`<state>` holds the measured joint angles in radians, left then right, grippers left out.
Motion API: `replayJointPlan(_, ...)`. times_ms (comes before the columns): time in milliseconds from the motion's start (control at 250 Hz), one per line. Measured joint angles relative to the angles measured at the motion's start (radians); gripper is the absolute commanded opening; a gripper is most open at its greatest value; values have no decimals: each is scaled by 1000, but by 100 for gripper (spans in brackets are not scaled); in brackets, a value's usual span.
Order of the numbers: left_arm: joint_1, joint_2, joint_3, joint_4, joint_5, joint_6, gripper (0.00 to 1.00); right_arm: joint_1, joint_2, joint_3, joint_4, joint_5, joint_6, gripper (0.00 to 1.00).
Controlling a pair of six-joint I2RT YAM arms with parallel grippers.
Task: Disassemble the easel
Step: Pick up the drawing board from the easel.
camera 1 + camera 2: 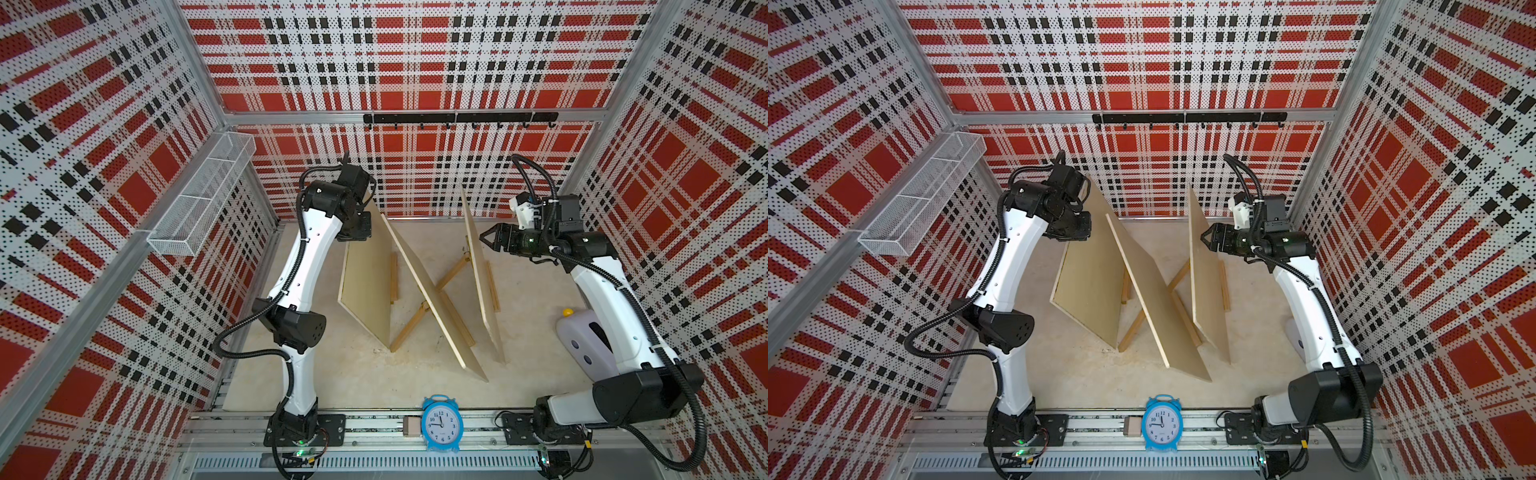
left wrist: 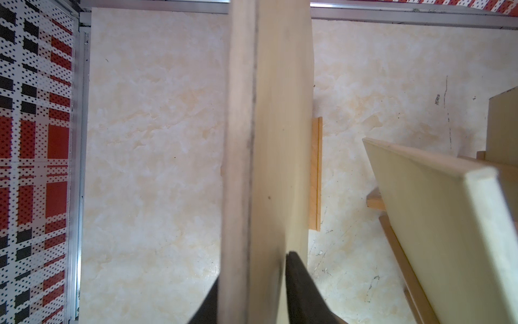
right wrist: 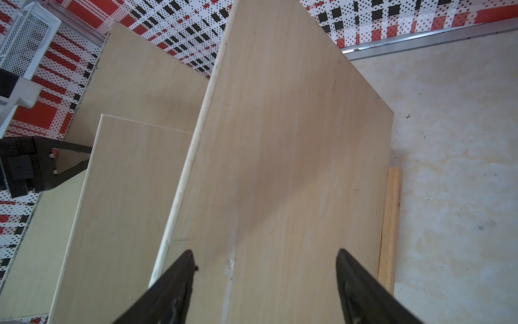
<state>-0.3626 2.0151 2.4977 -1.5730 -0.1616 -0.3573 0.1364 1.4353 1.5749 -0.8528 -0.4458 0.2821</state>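
Observation:
Three pale wooden boards stand tilted on small wooden easel stands on the beige table. My left gripper is at the top edge of the left board. In the left wrist view its fingers straddle that board, and the left gripper is closing on it. The middle board leans beside it. My right gripper hovers open by the upper part of the right board, with that board's face lying behind the open gripper.
A blue alarm clock and a small tan block sit on the front rail. A lilac-white device with a yellow knob lies by the right arm. A white wire basket and a black hook rail hang on the walls.

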Motion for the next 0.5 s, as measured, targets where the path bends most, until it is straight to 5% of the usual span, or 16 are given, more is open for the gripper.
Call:
replayJointPlan(124,4,0,16,21,90,-31,0,0,8,0,2,-2,0,80)
replayJointPlan(500,5,-2,24,33,124,-36,0,0,9,0,13,-10,0,80)
